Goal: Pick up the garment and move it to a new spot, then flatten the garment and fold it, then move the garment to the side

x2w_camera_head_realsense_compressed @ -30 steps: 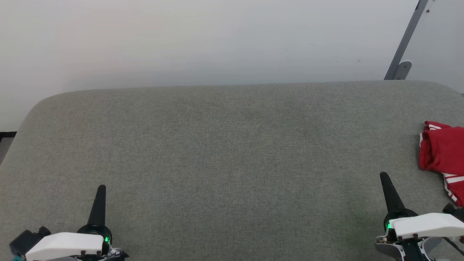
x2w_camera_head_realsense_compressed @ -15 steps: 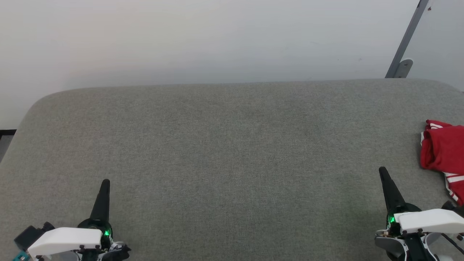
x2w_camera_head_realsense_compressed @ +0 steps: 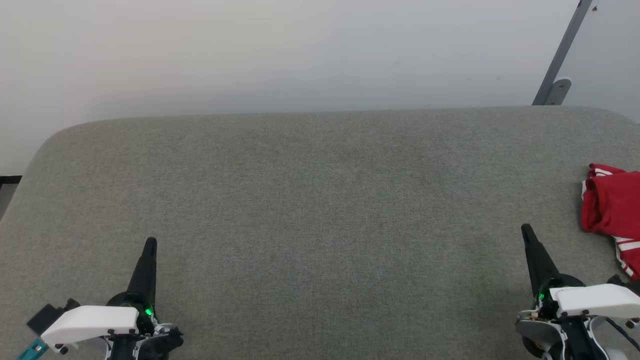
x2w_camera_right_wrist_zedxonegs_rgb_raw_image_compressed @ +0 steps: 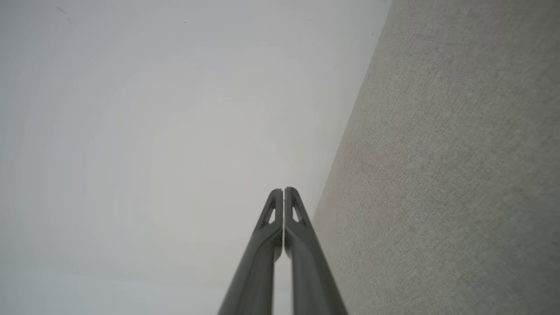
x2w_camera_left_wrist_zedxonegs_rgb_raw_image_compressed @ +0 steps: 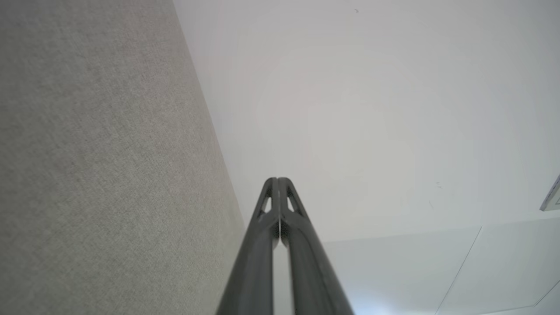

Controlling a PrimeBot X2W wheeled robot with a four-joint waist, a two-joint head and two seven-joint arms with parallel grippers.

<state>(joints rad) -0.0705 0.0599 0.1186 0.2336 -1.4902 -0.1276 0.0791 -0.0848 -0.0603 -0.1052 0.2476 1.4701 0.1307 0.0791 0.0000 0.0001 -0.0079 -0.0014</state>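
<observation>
The garment (x2w_camera_head_realsense_compressed: 612, 207), bright red with red-and-white striped trim, lies bunched at the far right edge of the head view on the grey fabric surface (x2w_camera_head_realsense_compressed: 320, 200), partly cut off by the frame. My right gripper (x2w_camera_head_realsense_compressed: 527, 234) is shut and empty at the lower right, a short way left of the garment and apart from it. My left gripper (x2w_camera_head_realsense_compressed: 149, 246) is shut and empty at the lower left, far from the garment. In the left wrist view the left gripper (x2w_camera_left_wrist_zedxonegs_rgb_raw_image_compressed: 277, 180) has its two fingers pressed together; the right gripper (x2w_camera_right_wrist_zedxonegs_rgb_raw_image_compressed: 283, 190) looks the same in the right wrist view.
A pale wall (x2w_camera_head_realsense_compressed: 300, 55) rises behind the surface's rounded far edge. A grey metal bar with a bracket (x2w_camera_head_realsense_compressed: 557, 75) leans at the back right. The grey surface stretches wide between the two grippers.
Both grippers have crept forward, up the head view, staying shut. The whole head picture has shifted slightly, so the camera moved; the garment lies as before.
</observation>
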